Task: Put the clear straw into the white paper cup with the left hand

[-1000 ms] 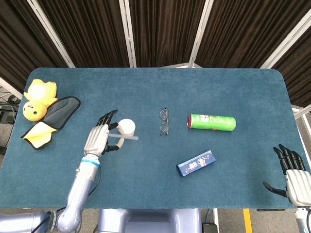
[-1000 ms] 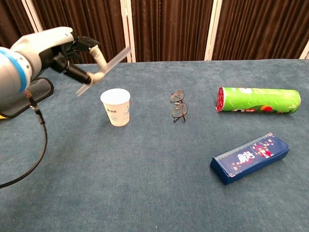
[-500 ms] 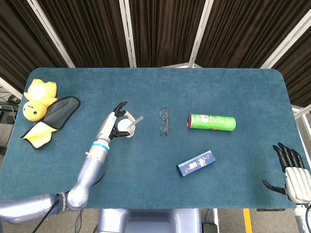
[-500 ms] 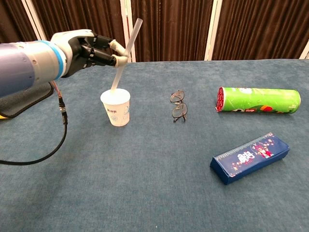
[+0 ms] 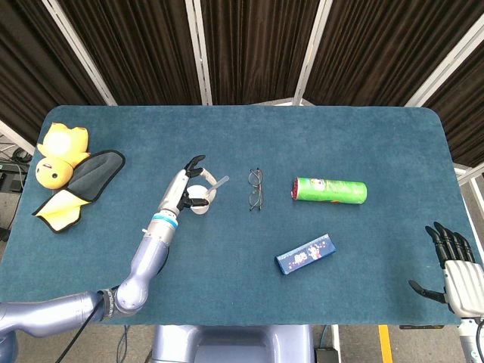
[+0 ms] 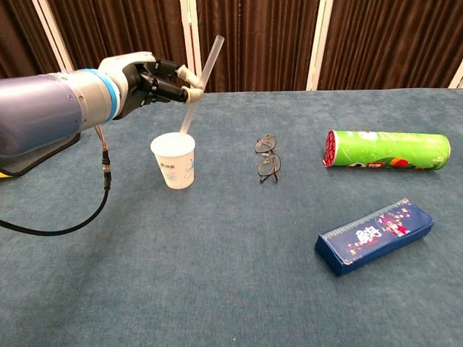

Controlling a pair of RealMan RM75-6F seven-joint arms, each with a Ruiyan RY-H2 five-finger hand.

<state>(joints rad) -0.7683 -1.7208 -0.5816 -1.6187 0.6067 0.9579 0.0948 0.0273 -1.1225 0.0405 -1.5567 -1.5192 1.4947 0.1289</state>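
Note:
The white paper cup (image 6: 174, 160) stands upright on the blue table, left of centre; in the head view the cup (image 5: 200, 202) is partly covered by my left hand. The clear straw (image 6: 200, 83) leans up and to the right, its lower end inside the cup's mouth. My left hand (image 6: 155, 81) hovers just above the cup and pinches the straw near its middle; the head view shows this hand (image 5: 187, 186) over the cup with the straw (image 5: 219, 182) sticking out to the right. My right hand (image 5: 456, 268) rests open at the table's near right corner.
A pair of glasses (image 6: 267, 157) lies right of the cup. Further right lie a green tube can (image 6: 387, 150) and a blue pencil case (image 6: 374, 235). A yellow plush toy (image 5: 57, 155) on a dark cloth (image 5: 89, 174) sits at the far left.
My left hand has swung the straw from a low slant left of the cup to nearly upright, and its lower end now sits in the cup. The right hand has not moved.

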